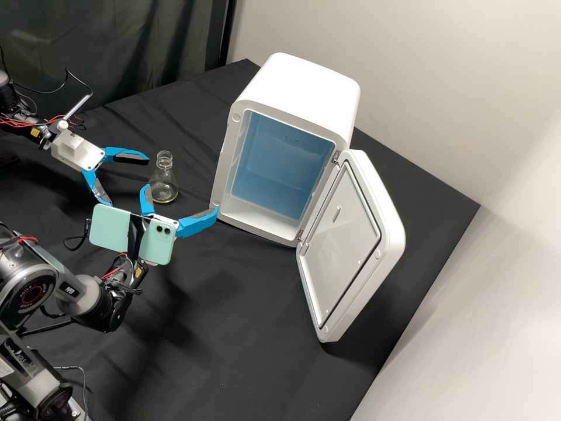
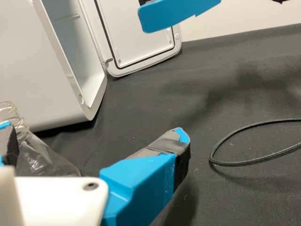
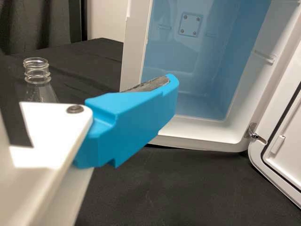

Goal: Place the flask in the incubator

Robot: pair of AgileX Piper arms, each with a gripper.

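high view / flask: clear glass conical flask (image 1: 163,185) stands upright, neck up, on the black cloth-covered bench (image 1: 234,339). It is near the open front of the white box-shaped incubator (image 1: 292,82) with the pale blue inside, and not yet in it.
high view / door: white incubator door (image 1: 347,245) is swung wide, and the chamber mouth faces the arms.
high view / left gripper: left gripper (image 1: 127,178) has its blue fingers spread wide and holds nothing. The flask lies just past its tips, on the incubator side.
high view / right gripper: right gripper (image 1: 171,211) is also spread wide and empty. One finger is just beside the flask's base, the other near the incubator's lower front lip. A mint-green phone (image 1: 131,234) sits on its wrist.
left wrist view / flask: flask body (image 2: 28,153) sits close to one finger, off centre in the gap, with its long axis vertical. The right arm's blue finger (image 2: 176,14) shows ahead by the door. A black cable loop (image 2: 254,141) lies on the bench.
right wrist view / flask: flask neck (image 3: 36,70) is off to the side, outside the one blue finger in view (image 3: 136,113). The camera looks straight into the blue chamber.
call: the left arm looks better lined up. It probably needs a small sideways shift to centre the flask before closing. The right finger near the lip may crowd the path in.
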